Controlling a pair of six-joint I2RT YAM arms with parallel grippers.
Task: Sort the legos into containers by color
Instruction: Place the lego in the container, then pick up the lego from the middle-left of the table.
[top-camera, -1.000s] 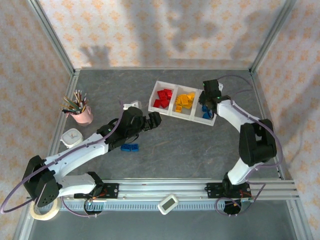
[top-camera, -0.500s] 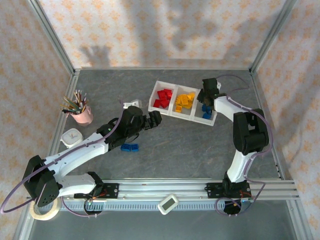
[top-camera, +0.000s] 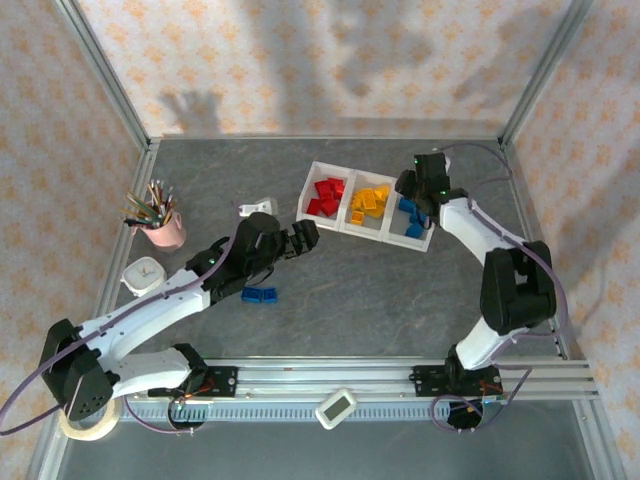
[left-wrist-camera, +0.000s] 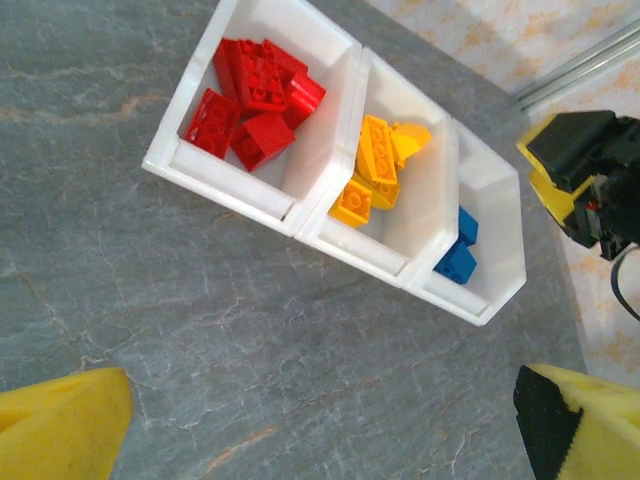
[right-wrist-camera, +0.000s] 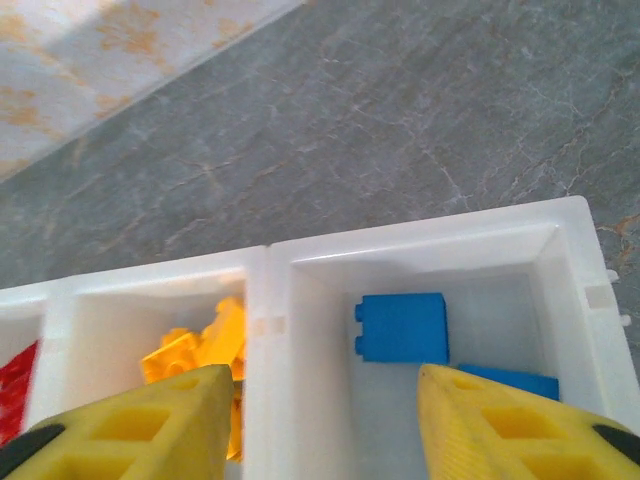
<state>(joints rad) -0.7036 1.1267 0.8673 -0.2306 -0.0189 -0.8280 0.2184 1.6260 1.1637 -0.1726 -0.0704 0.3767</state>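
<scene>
The containers are one white tray (top-camera: 345, 228) of three compartments, holding red legos (top-camera: 325, 196), yellow legos (top-camera: 370, 202) and blue legos (top-camera: 411, 222). Two more blue legos (top-camera: 259, 295) lie on the table, under my left arm. My right gripper (top-camera: 408, 195) hangs open over the tray. In the right wrist view the gripper (right-wrist-camera: 320, 430) straddles the divider (right-wrist-camera: 268, 330), with a blue brick (right-wrist-camera: 400, 327) lying free in the compartment beyond. My left gripper (top-camera: 305, 238) is wide open above bare table (left-wrist-camera: 320, 430), short of the tray (left-wrist-camera: 300, 210), nothing between its fingers.
A pink cup of pencils (top-camera: 165, 228) and a white timer (top-camera: 143, 273) stand at the left. A small white part of my left gripper shows left of the tray. A tape roll (top-camera: 85, 425) and a small display (top-camera: 336, 407) sit at the near rail.
My right gripper's jaws have opened over the blue compartment and shifted slightly. The left arm has edged a little upward, still open.
</scene>
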